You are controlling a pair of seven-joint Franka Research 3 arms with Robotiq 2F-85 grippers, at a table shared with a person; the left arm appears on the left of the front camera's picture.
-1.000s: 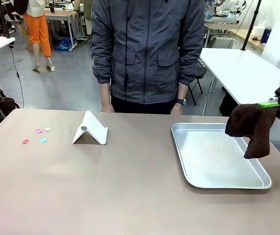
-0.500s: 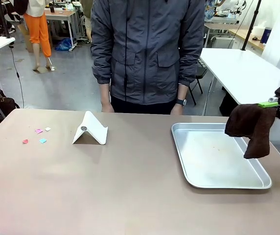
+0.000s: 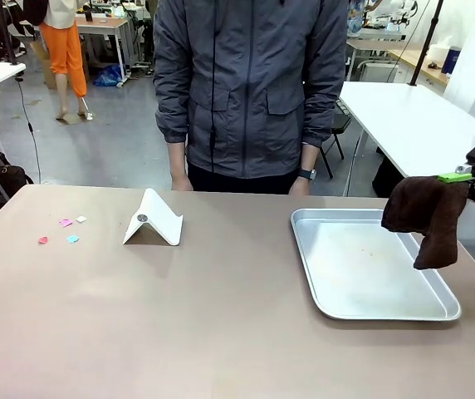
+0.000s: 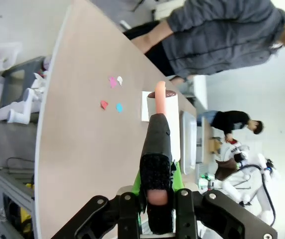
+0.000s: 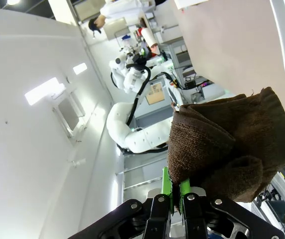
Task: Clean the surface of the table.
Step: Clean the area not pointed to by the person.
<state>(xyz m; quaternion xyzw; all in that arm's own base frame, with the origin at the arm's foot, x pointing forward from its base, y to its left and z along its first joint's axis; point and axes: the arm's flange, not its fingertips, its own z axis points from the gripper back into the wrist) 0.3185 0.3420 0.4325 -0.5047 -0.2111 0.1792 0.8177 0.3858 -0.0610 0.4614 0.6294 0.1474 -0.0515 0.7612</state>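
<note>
paper scraps (image 3: 66, 223): 4 (mixed colours) | white stand (image 3: 156, 220): 1 | tray (image 3: 301, 243): 1 | brown cloth (image 3: 427, 212): 1 | pink-tipped tool (image 4: 158, 144): 1 | table (image 3: 221, 324): 1

Table (image 3: 221, 332): large, rectangular, smooth matte brownish-tan top, level, spanning the front view from edge to edge. Carries four small coloured paper scraps (image 3: 66, 223), loose, clustered at 10 o'clock near the far left corner. Bare at centre and 6 o'clock.
</note>
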